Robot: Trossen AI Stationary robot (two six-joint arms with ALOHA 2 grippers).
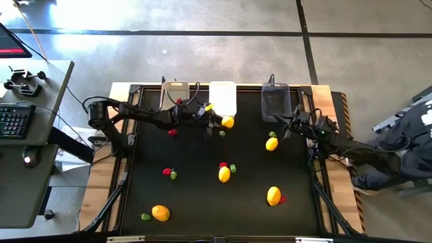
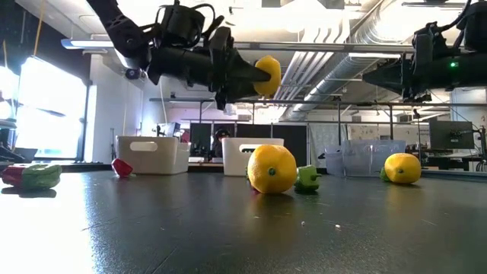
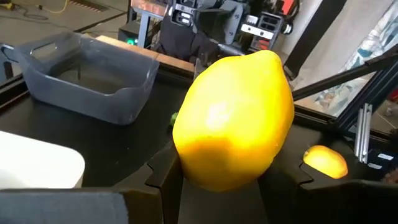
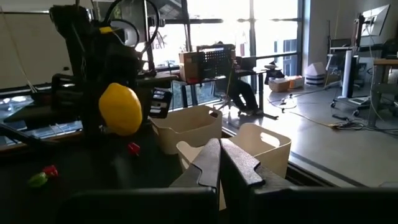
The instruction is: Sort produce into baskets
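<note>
Overhead, the left gripper (image 1: 225, 122) reaches across the black tabletop (image 1: 202, 196) and holds a glossy yellow lemon-shaped toy fruit (image 1: 229, 122) just in front of the bright white rectangular plastic bin (image 1: 223, 98). A beige bin (image 1: 175, 93) stands to one side of it, a dark grey bin (image 1: 275, 101) to the other. The right gripper (image 1: 287, 125) waits near the grey bin, beside another yellow fruit (image 1: 271, 143). More yellow fruits and small red and green pieces lie scattered across the tabletop.

From table height, the held fruit (image 2: 267, 75) hangs well above the surface, over the white bin (image 2: 251, 156).

Through the left wrist camera, the fingers (image 3: 165, 171) clamp the yellow fruit (image 3: 235, 118) from both sides.

Through the right wrist camera, that arm's fingers (image 4: 219, 163) are pressed together, empty.
</note>
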